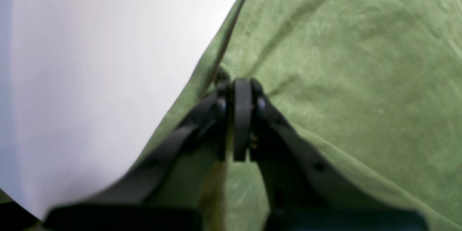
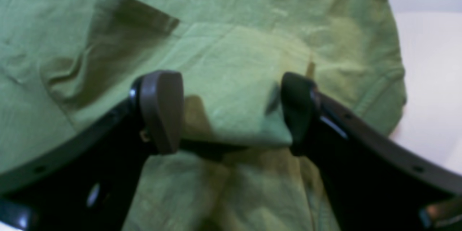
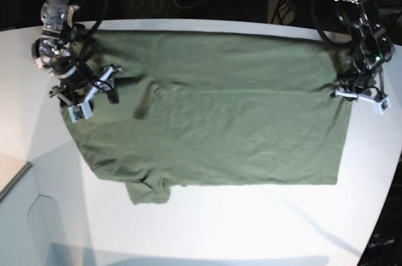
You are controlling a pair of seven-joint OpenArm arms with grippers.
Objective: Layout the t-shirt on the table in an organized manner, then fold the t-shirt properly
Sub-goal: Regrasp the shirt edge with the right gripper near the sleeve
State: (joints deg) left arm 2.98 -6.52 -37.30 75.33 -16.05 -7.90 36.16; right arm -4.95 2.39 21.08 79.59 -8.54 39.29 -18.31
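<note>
Currently I have the t-shirt (image 3: pixel 213 122) spread across the white tabletop (image 3: pixel 251 228), its long axis running side to side in the base view, one short sleeve (image 3: pixel 147 192) bunched at the near edge. My left gripper (image 1: pixel 241 90) has its jaws closed on the cloth at the shirt's side edge, on that view's right. My right gripper (image 2: pixel 231 112) sits at the opposite end with jaws standing wide; a raised fold of fabric lies directly between them, not yet pinched. I judge the coming move turns on this: the fold is already inside the right jaws, so closing them should secure the second hold across the garment's long axis.
</note>
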